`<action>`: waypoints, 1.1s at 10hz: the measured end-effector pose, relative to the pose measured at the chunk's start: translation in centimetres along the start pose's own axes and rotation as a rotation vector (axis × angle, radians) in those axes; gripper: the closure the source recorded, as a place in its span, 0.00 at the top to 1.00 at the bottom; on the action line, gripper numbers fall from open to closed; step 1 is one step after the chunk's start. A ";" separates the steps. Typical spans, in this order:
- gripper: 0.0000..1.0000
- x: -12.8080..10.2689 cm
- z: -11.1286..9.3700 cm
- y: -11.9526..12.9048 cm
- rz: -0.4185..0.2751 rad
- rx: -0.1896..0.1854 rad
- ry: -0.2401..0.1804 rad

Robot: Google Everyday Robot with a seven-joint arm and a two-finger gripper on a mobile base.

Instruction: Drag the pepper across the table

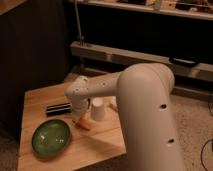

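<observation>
The pepper (84,124) is a small orange-red oblong lying on the light wooden table (95,145), just right of the green bowl and in front of the white upturned cup (97,109). My gripper (78,118) reaches down from the big white arm and sits right at the pepper's left end, next to the cup. The arm's wrist hides most of the gripper.
A green bowl (50,137) sits at the table's front left. A dark flat bar-like object (58,108) lies behind it. My large white arm (150,115) covers the table's right side. Dark shelving stands behind the table.
</observation>
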 end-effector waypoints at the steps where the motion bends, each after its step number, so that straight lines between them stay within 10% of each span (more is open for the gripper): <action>1: 0.00 0.7 -0.2 -0.2 0.007 0.003 0.006; 11: 0.00 6.5 -1.0 -1.4 0.080 0.023 0.073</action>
